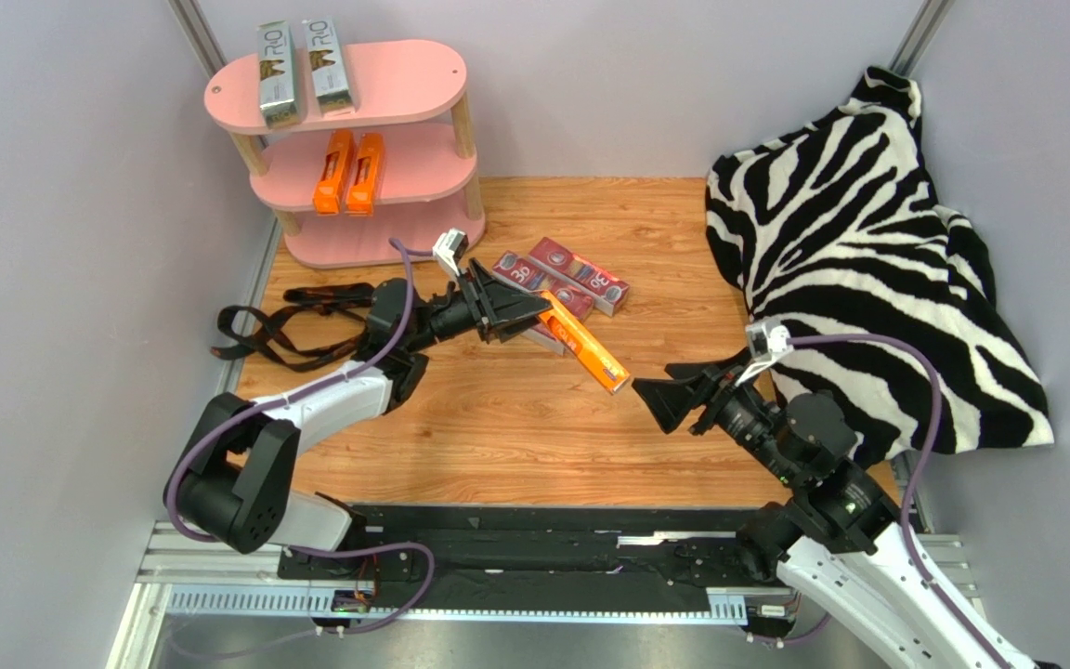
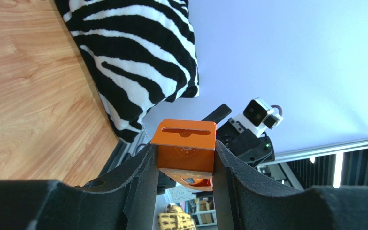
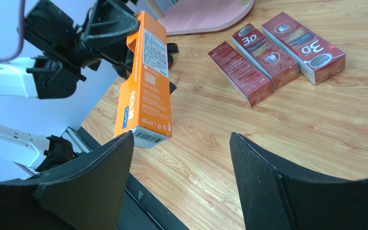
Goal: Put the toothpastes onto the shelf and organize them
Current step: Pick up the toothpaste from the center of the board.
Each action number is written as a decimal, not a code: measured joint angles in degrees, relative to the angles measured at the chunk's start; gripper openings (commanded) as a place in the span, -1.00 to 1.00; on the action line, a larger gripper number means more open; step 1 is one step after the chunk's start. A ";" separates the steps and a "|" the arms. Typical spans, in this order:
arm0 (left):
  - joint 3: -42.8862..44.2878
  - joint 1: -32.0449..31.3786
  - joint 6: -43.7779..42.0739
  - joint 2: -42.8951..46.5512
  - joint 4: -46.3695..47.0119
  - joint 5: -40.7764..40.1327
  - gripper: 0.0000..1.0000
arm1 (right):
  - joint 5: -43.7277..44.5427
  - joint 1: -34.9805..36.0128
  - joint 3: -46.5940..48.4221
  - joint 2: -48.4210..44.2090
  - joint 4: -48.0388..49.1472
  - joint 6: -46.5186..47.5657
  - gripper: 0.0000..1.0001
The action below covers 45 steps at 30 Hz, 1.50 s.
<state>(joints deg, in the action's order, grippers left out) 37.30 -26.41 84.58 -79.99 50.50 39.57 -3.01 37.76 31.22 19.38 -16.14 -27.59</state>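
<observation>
Silver-grey toothpastes (image 1: 276,70), two of them, lie side by side on the top board of the pink shelf (image 1: 408,84). The shelf stands in the far left corner of the tabletop (image 1: 499,432). On its middle board two orange toothpastes (image 1: 333,173) lie next to each other, their long sides touching or almost touching.

Three dark red toothpastes (image 3: 265,55) lie flat on the wood to the right of the shelf's bottom board. They are close together and roughly parallel.

A third orange toothpaste (image 1: 587,342) is in the air above the tabletop. The left end effector (image 1: 520,310) pinches it near one end, with one finger pressed on each of two opposite sides. The rest of the carton sticks out toward the right arm.

The right end effector (image 1: 666,395) is spread wide and has nothing between its fingers. It faces the free end of the held carton. In the right wrist view the barcode end of this carton is just beside one fingertip; I cannot tell if they touch.

A zebra-print cloth (image 1: 862,237) is heaped on the right side of the tabletop. A black strap (image 1: 276,328) lies at the left edge, beside the left arm.
</observation>
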 measured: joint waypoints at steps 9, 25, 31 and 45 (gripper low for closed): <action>5.29 0.00 0.79 -3.06 -3.72 -0.13 -0.18 | 3.67 7.17 -0.68 6.29 6.16 1.86 0.56; 7.48 0.17 4.26 -8.50 -3.89 1.31 -0.18 | 11.82 12.94 0.15 13.99 11.26 5.95 0.31; 7.48 -0.02 4.52 -8.50 -3.45 1.55 -0.18 | 13.46 13.92 0.37 16.70 12.44 6.47 0.16; 7.45 -0.61 5.05 -9.01 -3.13 1.66 0.00 | 16.35 14.36 0.37 17.31 14.29 7.13 -0.29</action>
<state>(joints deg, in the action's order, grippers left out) 44.75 -27.03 89.62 -88.99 47.37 41.23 13.34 52.12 31.59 36.69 -1.85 -20.47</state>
